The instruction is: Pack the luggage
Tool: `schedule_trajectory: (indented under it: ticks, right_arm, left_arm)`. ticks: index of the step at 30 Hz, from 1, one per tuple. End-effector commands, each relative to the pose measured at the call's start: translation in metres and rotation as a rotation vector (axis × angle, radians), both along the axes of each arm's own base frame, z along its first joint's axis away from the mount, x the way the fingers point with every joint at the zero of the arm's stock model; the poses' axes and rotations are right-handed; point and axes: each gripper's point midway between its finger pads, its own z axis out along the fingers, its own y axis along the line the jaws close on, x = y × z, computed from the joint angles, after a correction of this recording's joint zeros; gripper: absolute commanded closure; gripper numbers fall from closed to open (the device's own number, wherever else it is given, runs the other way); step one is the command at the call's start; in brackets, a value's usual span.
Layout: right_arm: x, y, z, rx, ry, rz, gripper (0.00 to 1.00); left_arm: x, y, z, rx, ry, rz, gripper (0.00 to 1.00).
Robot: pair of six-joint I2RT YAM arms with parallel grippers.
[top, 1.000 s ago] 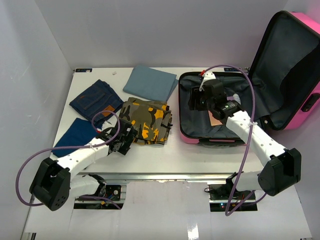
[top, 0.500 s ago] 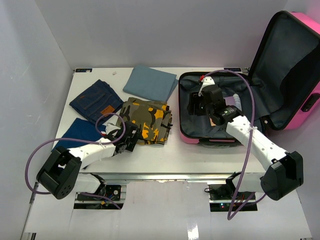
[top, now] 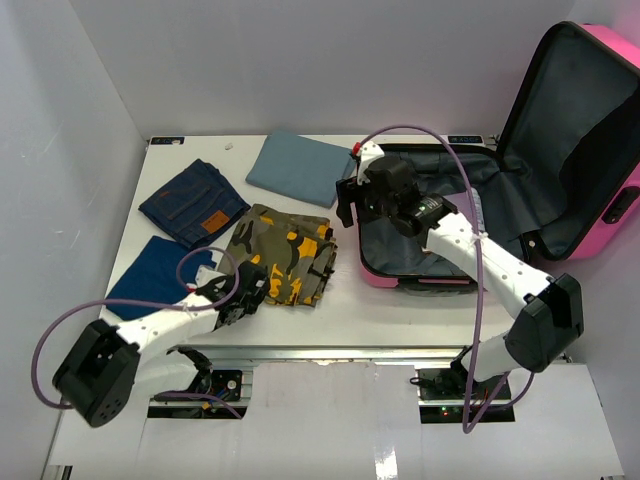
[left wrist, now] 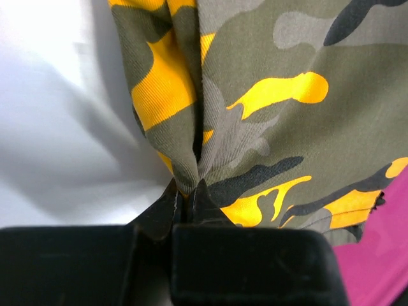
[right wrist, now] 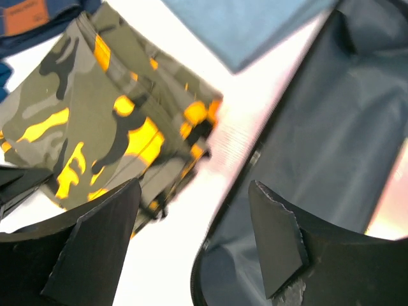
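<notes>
Jaws on your left gripper are pressed together on a fold at the near corner of the camouflage garment, close to the near edge of the desk and left of its middle. The fabric bunches into a ridge just above the pinch. Left of that arm, a dark blue cloth lies flat by the left edge.

Further back on the right half of the desk sits the luggage, open, its pink base flat with the grey lining showing and its lid raised toward the far right corner. Your right gripper hovers at the left rim of the base, between the suitcase and the camouflage garment, its jaws spread wide with nothing between them.

Beyond the garment, folded jeans rest toward the far left corner, and a blue-grey cloth lies near the far edge.
</notes>
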Motion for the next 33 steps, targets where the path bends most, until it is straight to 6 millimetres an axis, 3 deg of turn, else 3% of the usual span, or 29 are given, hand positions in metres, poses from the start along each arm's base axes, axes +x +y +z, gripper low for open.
schedule_trajectory:
  ticks: [1,2,3,6,8,9,11,15,20,27,33]
  right_arm:
    - [-0.004,0.051,-0.001,0.001,0.004,0.252,0.17]
    - [-0.001,0.06,-0.017,-0.023,0.033,0.279,0.15]
    - [-0.001,0.068,-0.016,-0.022,0.04,0.31,0.14]
    - [0.005,0.09,-0.043,-0.038,0.096,0.391,0.09]
    - [0.006,0.103,-0.07,-0.039,0.16,0.42,0.05]
    - [0.005,0.11,-0.078,-0.032,0.18,0.433,0.04]
    - [0.002,0.124,-0.091,-0.028,0.207,0.467,0.03]
    - [0.003,0.147,-0.119,-0.039,0.238,0.521,0.02]
    - [0.011,0.163,-0.146,-0.061,0.275,0.56,0.02]
    - [0.016,0.172,-0.154,-0.056,0.262,0.581,0.02]
    - [0.021,0.167,-0.159,-0.107,0.223,0.556,0.02]
  left_arm:
    - [-0.041,0.055,-0.011,0.21,0.088,0.012,1.0]
    - [-0.041,0.057,-0.007,0.224,0.078,0.005,1.0]
    - [-0.042,0.06,-0.004,0.252,0.076,-0.019,1.0]
    - [-0.039,0.058,0.006,0.289,0.072,-0.08,0.67]
    - [-0.039,0.056,0.005,0.303,0.092,-0.102,0.34]
    - [-0.039,0.055,0.005,0.307,0.104,-0.109,0.26]
    - [-0.041,0.054,0.001,0.308,0.123,-0.116,0.21]
    - [-0.043,0.051,-0.006,0.286,0.13,-0.116,0.17]
    - [-0.048,0.053,-0.013,0.262,0.142,-0.086,0.17]
    - [-0.048,0.055,-0.015,0.244,0.119,-0.055,0.2]
    - [-0.044,0.058,-0.01,0.242,0.089,-0.019,0.19]
